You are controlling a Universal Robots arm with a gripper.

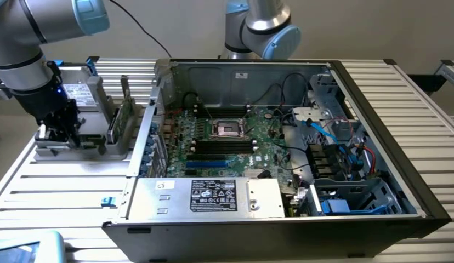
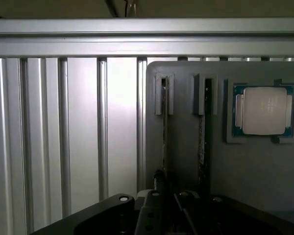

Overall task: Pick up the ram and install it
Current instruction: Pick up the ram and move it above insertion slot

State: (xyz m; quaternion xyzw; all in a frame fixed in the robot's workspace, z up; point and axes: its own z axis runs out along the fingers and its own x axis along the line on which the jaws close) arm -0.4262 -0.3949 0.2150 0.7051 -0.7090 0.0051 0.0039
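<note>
Well, ram point(image 2: 164, 127): your wrist view shows it edge-on in a holder point(image 2: 186, 161) slot.
Gripper point(image 2: 169, 198): down at that ram; its grip, you cannot tell.

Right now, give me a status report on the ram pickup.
Gripper at the gray holder, its grip on the ram unclear. Ram on edge in its slot, not lifted. Second card in the neighbouring slot, close by.

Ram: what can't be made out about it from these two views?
- Wrist view: two thin boards stand edge-on in the holder; faces hidden, so which is the ram is unclear.
- Wrist view: the gripper covers their lower ends, so its grip is unclear.
- Exterior view: the gripper blocks the holder's slots.
- Exterior view: memory slots in the computer too small to judge latches.
</note>
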